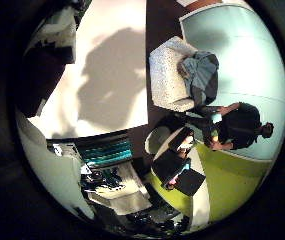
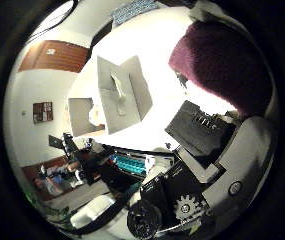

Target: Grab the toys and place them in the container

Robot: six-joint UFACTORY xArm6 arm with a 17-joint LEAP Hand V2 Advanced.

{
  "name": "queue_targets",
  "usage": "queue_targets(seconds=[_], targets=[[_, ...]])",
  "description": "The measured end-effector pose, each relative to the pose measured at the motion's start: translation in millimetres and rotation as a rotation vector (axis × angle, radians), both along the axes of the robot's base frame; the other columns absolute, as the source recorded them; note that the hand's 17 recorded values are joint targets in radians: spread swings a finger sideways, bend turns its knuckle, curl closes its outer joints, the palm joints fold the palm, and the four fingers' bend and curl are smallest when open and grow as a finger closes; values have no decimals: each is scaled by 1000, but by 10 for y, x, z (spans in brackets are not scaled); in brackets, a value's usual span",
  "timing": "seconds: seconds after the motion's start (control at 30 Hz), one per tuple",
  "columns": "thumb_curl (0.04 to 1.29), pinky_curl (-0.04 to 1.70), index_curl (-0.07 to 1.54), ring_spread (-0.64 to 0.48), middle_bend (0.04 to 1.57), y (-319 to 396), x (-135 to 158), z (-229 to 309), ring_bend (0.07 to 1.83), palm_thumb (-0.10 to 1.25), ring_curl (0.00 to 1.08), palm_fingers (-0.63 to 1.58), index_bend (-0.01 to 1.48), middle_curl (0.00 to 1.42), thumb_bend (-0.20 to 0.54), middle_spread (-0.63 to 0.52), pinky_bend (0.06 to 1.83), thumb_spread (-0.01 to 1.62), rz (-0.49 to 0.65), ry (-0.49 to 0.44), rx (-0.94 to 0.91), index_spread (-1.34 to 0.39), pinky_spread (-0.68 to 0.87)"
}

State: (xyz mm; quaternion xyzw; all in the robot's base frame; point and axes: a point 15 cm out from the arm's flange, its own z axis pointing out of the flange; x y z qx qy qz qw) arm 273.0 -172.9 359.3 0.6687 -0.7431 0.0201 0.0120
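hand point(image 2: 202, 165): white-and-black parts and a gear crowd the thumb-side view, finger pose unreadable, grasp cannot be told | maroon soft thing point(image 2: 222, 65) close beside palm, partly cut off | beyond: white table point(image 2: 157, 45) carrying open cardboard box point(image 2: 119, 92)

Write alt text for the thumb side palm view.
A dark maroon plush toy sits close to the palm, beside the hand's black and white geared parts. Beyond lies a bright white table with an open cardboard box on it.

A white armchair point(image 1: 169, 75) stands by a pale wall point(image 1: 247, 60); a wooden door point(image 2: 57, 56) beyond
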Motion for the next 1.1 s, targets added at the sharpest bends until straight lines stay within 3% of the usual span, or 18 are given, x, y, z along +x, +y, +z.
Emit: queue_targets(seconds=[0.27, 0.43, 1.1], targets=[[882, 907, 915, -241, 1297, 296, -42, 937, 1359, 1007, 755, 1050, 1051, 871, -22, -167, 1218, 510, 56, -112, -21, -268, -221], [891, 955, 919, -245, 1281, 857, -73, 1331, 1349, 1007, 769, 1051, 1043, 889, -21, -171, 1190, 533, 156, -138, 61, -270, -224], [895, 1080, 925, -245, 1238, 3055, 166, 1606, 1305, 1016, 812, 1066, 1020, 931, -22, -180, 1130, 544, 513, -121, 207, -273, -251]])
